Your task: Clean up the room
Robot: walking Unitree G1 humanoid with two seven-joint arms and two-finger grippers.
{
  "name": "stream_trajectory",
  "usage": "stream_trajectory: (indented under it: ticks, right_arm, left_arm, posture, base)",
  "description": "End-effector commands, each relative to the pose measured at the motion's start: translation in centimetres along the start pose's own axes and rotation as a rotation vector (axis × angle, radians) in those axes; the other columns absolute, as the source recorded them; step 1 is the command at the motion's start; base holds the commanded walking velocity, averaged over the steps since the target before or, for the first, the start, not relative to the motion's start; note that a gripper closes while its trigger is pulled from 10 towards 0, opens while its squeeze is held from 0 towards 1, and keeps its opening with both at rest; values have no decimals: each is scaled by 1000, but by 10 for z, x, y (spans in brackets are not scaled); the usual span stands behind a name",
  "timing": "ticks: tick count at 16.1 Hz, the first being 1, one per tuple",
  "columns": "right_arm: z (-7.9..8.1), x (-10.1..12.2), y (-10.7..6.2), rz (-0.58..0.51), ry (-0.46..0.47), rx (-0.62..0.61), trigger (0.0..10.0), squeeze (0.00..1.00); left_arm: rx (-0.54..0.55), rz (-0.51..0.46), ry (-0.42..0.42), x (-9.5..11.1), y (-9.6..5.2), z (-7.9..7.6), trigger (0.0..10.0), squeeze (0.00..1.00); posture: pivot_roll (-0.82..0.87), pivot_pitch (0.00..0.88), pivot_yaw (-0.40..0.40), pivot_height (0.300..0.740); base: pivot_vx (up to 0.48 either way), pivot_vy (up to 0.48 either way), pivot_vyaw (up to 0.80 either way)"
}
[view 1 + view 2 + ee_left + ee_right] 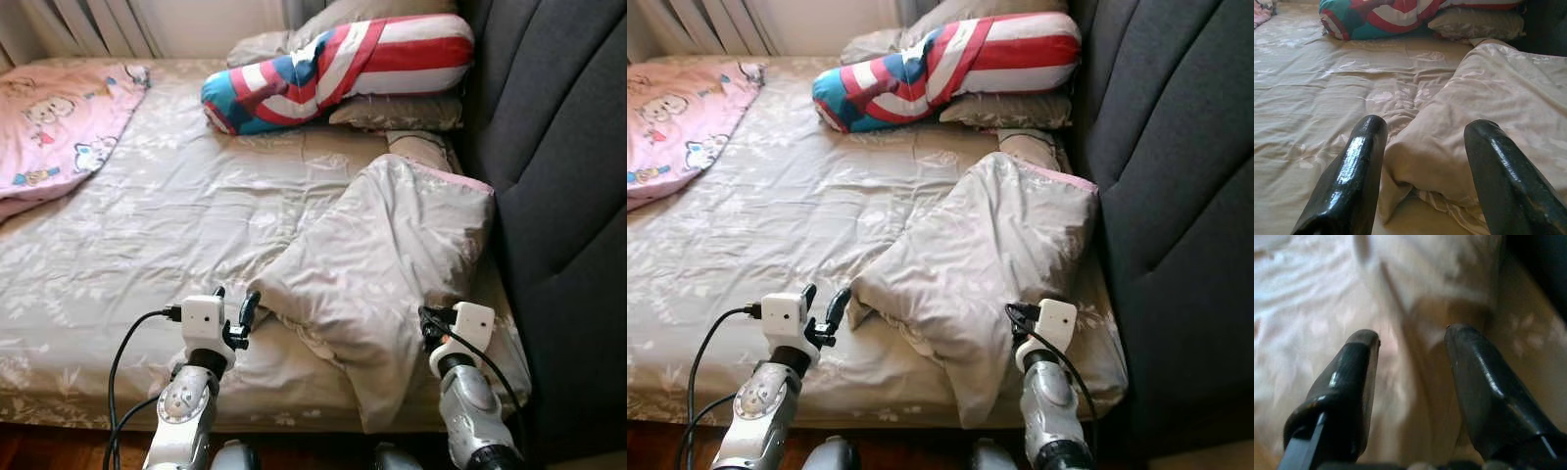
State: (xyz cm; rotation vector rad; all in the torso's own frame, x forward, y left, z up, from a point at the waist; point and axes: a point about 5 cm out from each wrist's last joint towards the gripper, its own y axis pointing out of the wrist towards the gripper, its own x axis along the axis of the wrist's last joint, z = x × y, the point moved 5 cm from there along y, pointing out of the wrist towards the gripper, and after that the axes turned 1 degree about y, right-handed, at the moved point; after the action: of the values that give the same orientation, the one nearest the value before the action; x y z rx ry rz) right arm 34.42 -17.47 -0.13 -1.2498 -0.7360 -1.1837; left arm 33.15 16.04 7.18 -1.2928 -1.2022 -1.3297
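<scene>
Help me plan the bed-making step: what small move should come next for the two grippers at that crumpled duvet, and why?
Probably ease the left gripper forward and close on the duvet corner. Both grippers are open: the left one's fingers bracket that folded corner, and the right gripper hangs over the duvet's edge near the headboard. The duvet lies bunched on the sheet, so it needs gripping before spreading.

Soft matt cloth, glossy black fingers.
The quilt (382,264) and bed (147,225) sheet are creased, matt printed cloth; the headboard (558,147) is dark padded fabric; the fingers (1352,181) shine like smooth plastic; the arms (186,411) are silver metal.
</scene>
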Motion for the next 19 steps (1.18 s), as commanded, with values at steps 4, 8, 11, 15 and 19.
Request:
stream_trajectory:
  ticks: [4, 8, 11, 15, 19]
  right_arm:
    - [-4, -13, 5, 119, 16, -32, 10000, 1000]
    - [-7, -15, 11, 191, 147, -115, 10000, 1000]
    - [5, -13, 15, 217, 200, -66, 10000, 1000]
    - [6, -7, 18, 218, 188, -48, 10000, 0]
    - [-1, -9, 17, 235, 160, -88, 10000, 0]
  left_arm:
    - [2, 17, 9, -2, -3, 6, 10000, 0]
    - [-5, 15, 26, 1, -4, 10, 10000, 0]
    - [-1, 8, 41, 5, -4, 15, 10000, 0]
    - [-14, 1, 52, 10, -7, 14, 10000, 0]
    - [-29, -11, 54, 17, -8, 12, 10000, 0]
  posture:
    - [-3, 156, 9, 652]
    - [12, 170, 28, 652]
    - [28, 180, 38, 652]
    - [52, 195, 51, 652]
    - [79, 219, 64, 652]
  base:
    - [0, 0, 0]
    - [0, 0, 0]
    - [0, 0, 0]
    - [0, 0, 0]
    - [0, 0, 0]
